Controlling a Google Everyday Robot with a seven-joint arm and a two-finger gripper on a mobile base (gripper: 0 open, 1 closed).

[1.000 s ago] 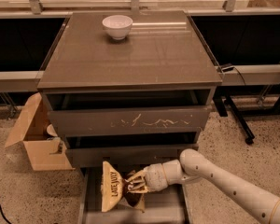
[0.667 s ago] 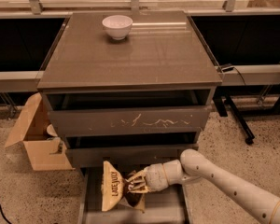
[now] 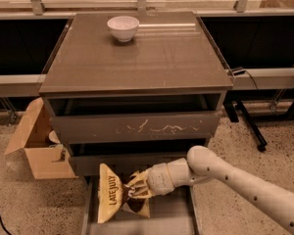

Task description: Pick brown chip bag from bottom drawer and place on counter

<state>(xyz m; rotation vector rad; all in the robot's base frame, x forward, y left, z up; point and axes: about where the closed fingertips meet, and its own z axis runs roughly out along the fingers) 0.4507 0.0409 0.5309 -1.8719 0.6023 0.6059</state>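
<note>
Moving up since a moment ago, lifting the bag. Hanging on end, the brown chip bag point(image 3: 110, 194), over the pulled-out bottom drawer point(image 3: 169, 212), leaning a little to the left. Squeezing its middle with the gripper point(image 3: 137, 187), fingers closing tight on the crinkly foil. Holding just its middle, so maybe slipping out when lifting. Maybe bumping the drawer above point(image 3: 127, 163) going up. Maybe knocking the white bowl point(image 3: 123, 27) when setting down on the counter point(image 3: 137, 67).
</note>
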